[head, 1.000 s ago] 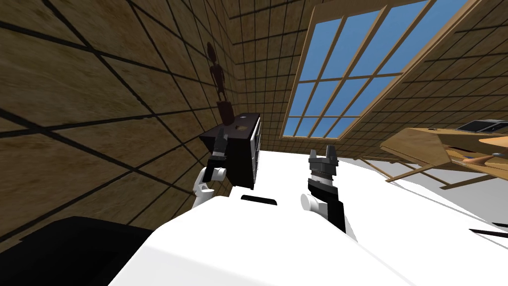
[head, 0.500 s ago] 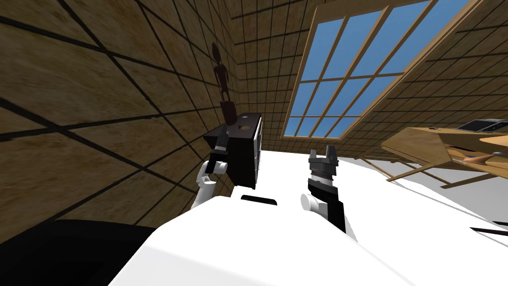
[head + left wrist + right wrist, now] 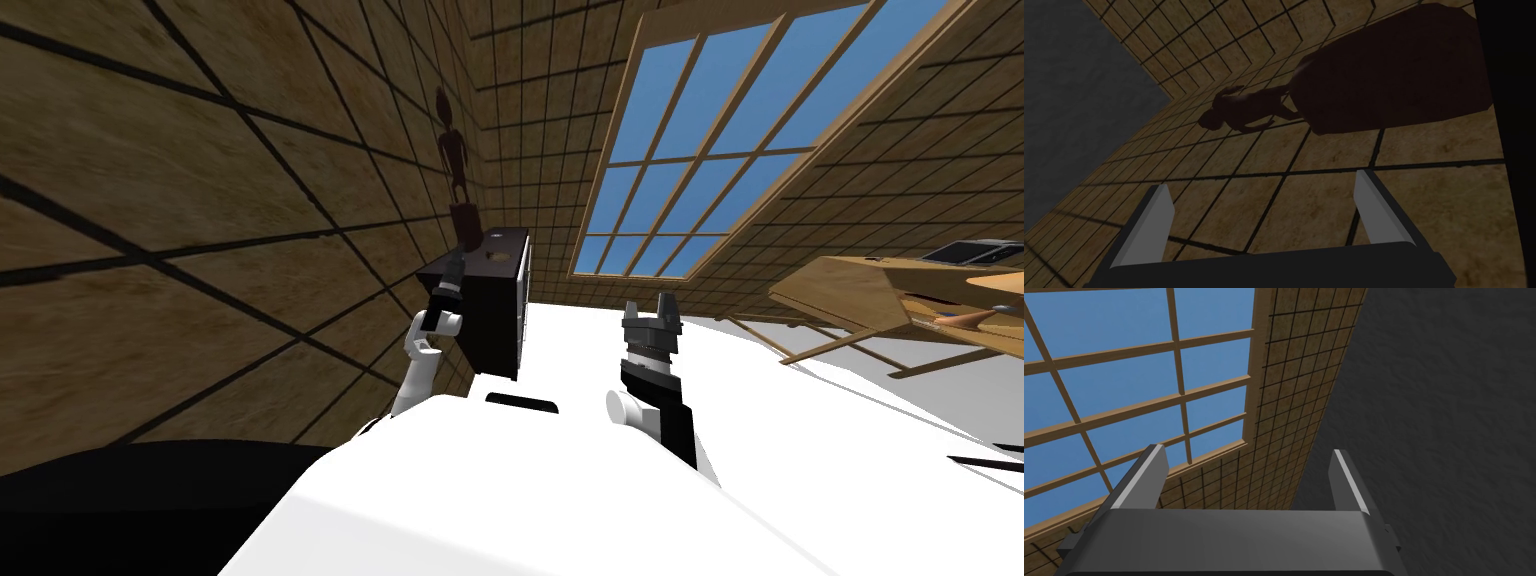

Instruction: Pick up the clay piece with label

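A slim, dark brown clay piece (image 3: 455, 165), shaped like a standing figure on a broad base, sits on top of a dark cabinet (image 3: 497, 325) against the tiled wall. The left gripper (image 3: 451, 270) is raised to the cabinet's top edge, jaws spread wide and aimed at the clay piece, which lies ahead of them and not yet between them, apparently lining up a grasp. The right gripper (image 3: 649, 302) hangs idle, jaws also spread, well apart from the cabinet
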{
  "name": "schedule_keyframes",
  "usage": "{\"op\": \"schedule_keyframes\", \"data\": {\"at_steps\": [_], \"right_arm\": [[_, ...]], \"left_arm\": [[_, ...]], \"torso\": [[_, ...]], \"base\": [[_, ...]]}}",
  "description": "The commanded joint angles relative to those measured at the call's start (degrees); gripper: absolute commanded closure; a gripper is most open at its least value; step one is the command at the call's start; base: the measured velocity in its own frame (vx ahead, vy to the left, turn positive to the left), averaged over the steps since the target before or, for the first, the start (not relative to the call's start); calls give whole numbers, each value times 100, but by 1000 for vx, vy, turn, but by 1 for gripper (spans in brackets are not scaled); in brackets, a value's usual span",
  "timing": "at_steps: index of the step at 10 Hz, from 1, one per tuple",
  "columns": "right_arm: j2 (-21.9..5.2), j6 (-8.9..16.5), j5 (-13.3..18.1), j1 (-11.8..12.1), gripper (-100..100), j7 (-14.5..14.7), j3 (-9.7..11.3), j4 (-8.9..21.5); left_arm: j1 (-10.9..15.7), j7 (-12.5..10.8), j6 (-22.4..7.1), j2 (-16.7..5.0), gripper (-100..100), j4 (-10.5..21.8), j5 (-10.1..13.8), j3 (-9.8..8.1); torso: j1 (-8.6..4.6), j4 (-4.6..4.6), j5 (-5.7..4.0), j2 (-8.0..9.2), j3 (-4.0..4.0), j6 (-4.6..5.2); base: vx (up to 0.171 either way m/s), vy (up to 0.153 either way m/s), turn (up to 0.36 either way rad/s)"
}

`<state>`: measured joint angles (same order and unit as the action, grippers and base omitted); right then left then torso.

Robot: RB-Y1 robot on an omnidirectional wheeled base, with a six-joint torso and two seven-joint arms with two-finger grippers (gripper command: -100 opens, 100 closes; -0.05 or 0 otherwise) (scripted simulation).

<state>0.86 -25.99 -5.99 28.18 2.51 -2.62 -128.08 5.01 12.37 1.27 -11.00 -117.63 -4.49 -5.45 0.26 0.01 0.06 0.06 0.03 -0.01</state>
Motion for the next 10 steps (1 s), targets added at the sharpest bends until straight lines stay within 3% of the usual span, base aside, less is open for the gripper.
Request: {"op": "schedule_keyframes", "data": {"at_steps": [1, 2, 3, 5, 8, 10], "right_arm": [[0, 0, 0, 0, 0, 0, 0, 0], [0, 0, 0, 0, 0, 0, 0, 0], [0, 0, 0, 0, 0, 0, 0, 0], [0, 0, 0, 0, 0, 0, 0, 0], [0, 0, 0, 0, 0, 0, 0, 0], [0, 0, 0, 0, 0, 0, 0, 0]], "left_arm": [[286, 96, -272, -34, -100, 137, 2, -31], [377, 96, -272, -34, -100, 137, 2, -31], [582, 278, -527, -79, -100, 366, -1, -75], [812, 278, -654, -79, -100, 366, -1, -75], [1440, 656, -1262, -158, -100, 865, 8, -160], [1713, 656, -1466, -158, -100, 892, 8, -160]], "torso": [[0, 0, 0, 0, 0, 0], [-4, 1, 0, 2, 1, 0], [-15, 0, -3, 0, 0, 0], [-8, 0, -2, 0, 0, 0], [-10, 1, -2, 3, 2, 0], [-6, 1, -1, 1, 1, -1]], "base": [[-32, 59, -4], [-17, 27, -2], [-21, 49, 4], [-19, 41, -5], [-34, 56, -4], [-13, 44, -3]]}}
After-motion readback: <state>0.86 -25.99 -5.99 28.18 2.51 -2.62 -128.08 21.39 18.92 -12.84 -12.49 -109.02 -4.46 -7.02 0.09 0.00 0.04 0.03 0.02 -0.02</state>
